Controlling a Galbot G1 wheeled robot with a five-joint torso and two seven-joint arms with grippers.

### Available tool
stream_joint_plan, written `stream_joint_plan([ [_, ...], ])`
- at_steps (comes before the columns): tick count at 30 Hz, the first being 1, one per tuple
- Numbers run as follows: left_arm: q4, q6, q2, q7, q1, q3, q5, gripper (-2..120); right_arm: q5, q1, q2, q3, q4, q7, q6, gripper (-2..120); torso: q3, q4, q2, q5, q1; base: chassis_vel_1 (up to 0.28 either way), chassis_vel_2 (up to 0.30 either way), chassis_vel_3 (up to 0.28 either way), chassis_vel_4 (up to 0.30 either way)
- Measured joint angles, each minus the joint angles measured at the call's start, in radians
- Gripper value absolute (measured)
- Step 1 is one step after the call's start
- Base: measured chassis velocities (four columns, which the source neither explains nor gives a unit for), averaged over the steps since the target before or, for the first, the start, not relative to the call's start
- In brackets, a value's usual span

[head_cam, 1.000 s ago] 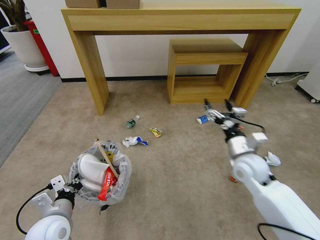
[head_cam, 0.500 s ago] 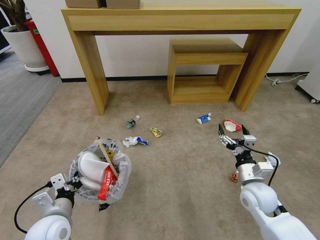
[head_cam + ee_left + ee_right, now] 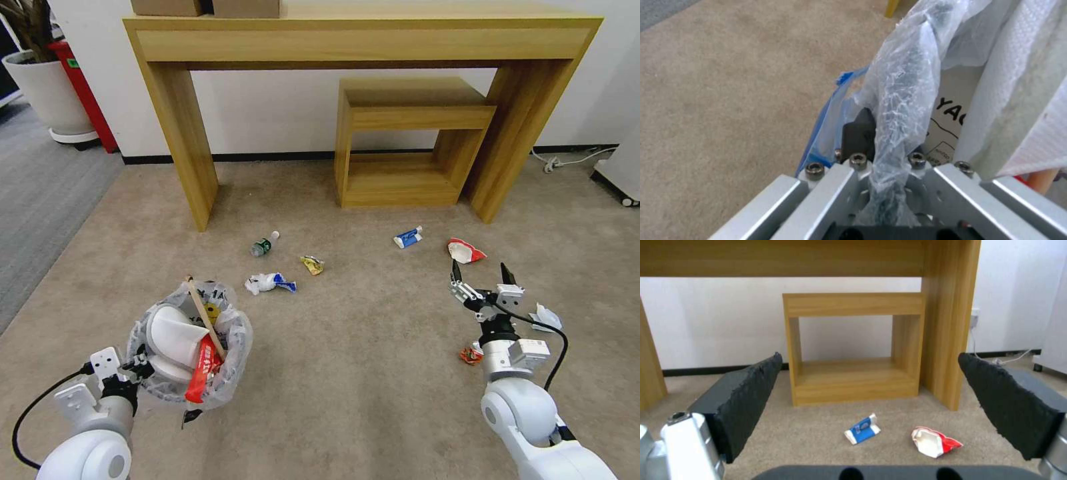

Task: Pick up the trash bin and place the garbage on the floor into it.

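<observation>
1. Trash bin (image 3: 190,350) at seven o'clock, left gripper (image 3: 137,368) clamped on its slippery bagged rim; probably light
2. Right gripper (image 3: 485,279) at four o'clock, jaws spread, empty
3. Red-white wrapper (image 3: 465,251) just beyond: soft, crushable; pinch its middle

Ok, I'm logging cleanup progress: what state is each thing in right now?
trash bin: held up by its rim, part filled
left gripper: shut on the bin's bagged rim
right gripper: open, empty, above the floor
red-white wrapper: on the floor, crumpled
blue-white tube: on the floor
small bottle: lying on its side
slipper: inside the bin
</observation>
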Motion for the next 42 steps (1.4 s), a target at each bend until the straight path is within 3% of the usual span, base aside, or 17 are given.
stream_joint_plan([
  [25,-0.026,-0.005,-0.001,0.009,0.037,-0.013,0.018,0,-0.061,0.002,0.039,0.008,-0.022,-0.015,0.022,100,0.0,0.0,0.0,0.0001,0.0,0.0,0.0,0.0,0.0],
  [33,-0.027,-0.013,-0.008,0.013,0.041,-0.016,0.016,0,-0.075,0.002,0.045,0.004,-0.032,-0.022,0.028,94,0.0,0.0,0.0,0.0002,0.0,0.0,0.0,0.0,0.0],
  [42,-0.028,-0.022,-0.011,0.021,0.049,-0.024,0.016,0,-0.08,0.002,0.045,0.001,-0.036,-0.027,0.035,93,0.0,-0.0002,0.0,0.0,0.0,0.126,0.129,-0.123,-0.126],
])
